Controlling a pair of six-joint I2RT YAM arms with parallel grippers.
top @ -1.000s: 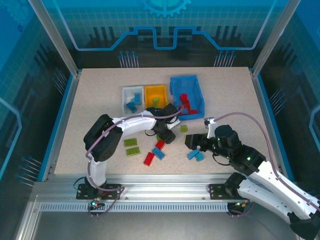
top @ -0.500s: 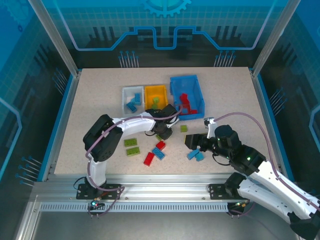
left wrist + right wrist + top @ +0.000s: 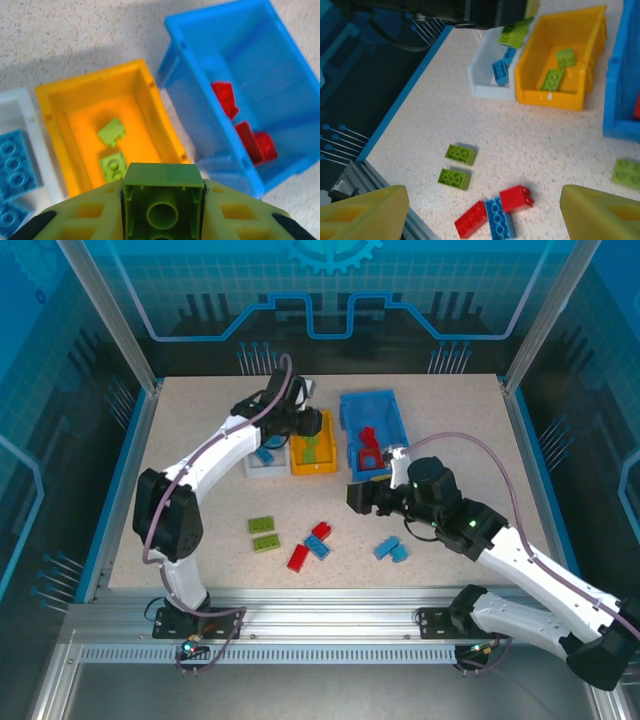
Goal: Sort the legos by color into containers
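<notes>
My left gripper (image 3: 308, 428) hangs over the yellow-orange bin (image 3: 326, 462), shut on an olive green brick (image 3: 162, 192). That bin (image 3: 146, 112) holds two green bricks (image 3: 111, 132). The white bin (image 3: 258, 468) holds light blue bricks (image 3: 12, 160), and the blue bin (image 3: 392, 410) holds red ones (image 3: 227, 97). My right gripper (image 3: 356, 498) stands open above the table's middle, nothing between its fingers (image 3: 362, 210). Below it lie two green bricks (image 3: 461, 154), two red bricks (image 3: 516, 198) and a blue one (image 3: 499, 220). Two more blue bricks (image 3: 391, 550) lie to the right.
A single green brick (image 3: 627, 172) lies on the table in front of the blue bin. The table's near edge and metal rail (image 3: 320, 605) run just in front of the loose bricks. Dark walls enclose the table.
My left arm has lifted the green brick from the table's middle and swung it back over the yellow-orange bin. My right gripper has moved left and away from the two blue bricks.
</notes>
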